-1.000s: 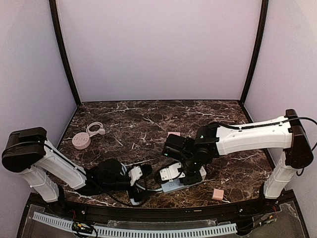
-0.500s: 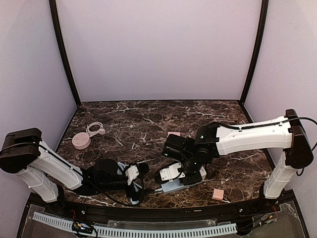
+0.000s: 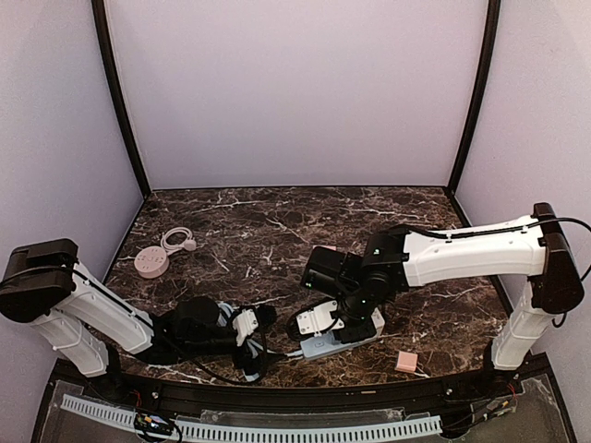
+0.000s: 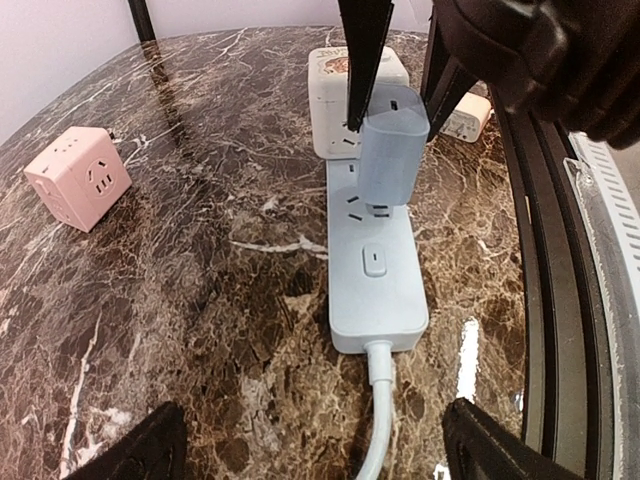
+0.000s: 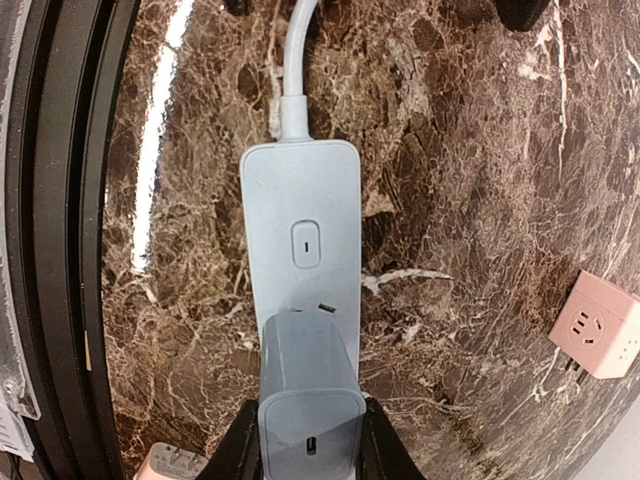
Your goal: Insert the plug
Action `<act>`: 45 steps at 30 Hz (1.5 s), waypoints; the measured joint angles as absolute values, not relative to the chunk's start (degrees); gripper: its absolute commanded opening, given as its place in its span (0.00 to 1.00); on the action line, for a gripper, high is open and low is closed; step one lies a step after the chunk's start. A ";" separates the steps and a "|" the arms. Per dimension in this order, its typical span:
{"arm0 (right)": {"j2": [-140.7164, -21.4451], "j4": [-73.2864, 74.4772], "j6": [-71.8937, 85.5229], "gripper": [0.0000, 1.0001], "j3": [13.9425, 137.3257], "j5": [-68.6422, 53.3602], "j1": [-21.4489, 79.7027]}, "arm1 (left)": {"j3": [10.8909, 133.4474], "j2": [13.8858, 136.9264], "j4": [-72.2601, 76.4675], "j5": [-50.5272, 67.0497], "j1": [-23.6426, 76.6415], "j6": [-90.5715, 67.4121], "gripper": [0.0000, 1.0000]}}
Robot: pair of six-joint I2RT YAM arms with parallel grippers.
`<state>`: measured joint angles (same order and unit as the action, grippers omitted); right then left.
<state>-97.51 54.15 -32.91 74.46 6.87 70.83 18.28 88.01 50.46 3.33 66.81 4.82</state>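
Plug (image 4: 393, 150), pale blue: clamped between the right pincer's (image 5: 312, 435) fingers, upright over the power strip (image 4: 372, 290) directly beneath. Left pincer (image 4: 315, 455): spread wide, holding nothing, strip's cord end just ahead.

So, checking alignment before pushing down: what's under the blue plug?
The power strip lies under the plug, gripped by the right end effector. One slot shows at the plug's edge; those directly beneath are covered.

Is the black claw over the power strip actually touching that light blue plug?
Touching. The right wrist view shows the right gripper with its fingers pressed against both sides of the plug.
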 measured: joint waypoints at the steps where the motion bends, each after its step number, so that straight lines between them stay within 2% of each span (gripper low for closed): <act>1: -97.51 54.15 -32.91 0.00 74.50 6.61 70.83 | 18.22 87.99 50.43 3.33 66.81 4.82 0.88; 7: -97.51 54.13 -32.91 0.00 74.85 5.65 70.83 | 18.11 87.11 50.54 3.33 66.81 4.82 0.91; 8: -97.51 54.13 -32.91 0.00 74.85 5.56 70.83 | 18.04 87.00 50.61 3.33 66.83 4.89 0.95; 10: -97.51 54.11 -32.91 0.00 74.85 5.37 70.83 | 17.74 86.89 50.76 3.29 66.81 4.89 0.98; 45: -97.56 51.07 -32.58 0.00 72.18 5.50 70.83 | 16.45 85.41 51.37 1.15 66.81 4.95 0.99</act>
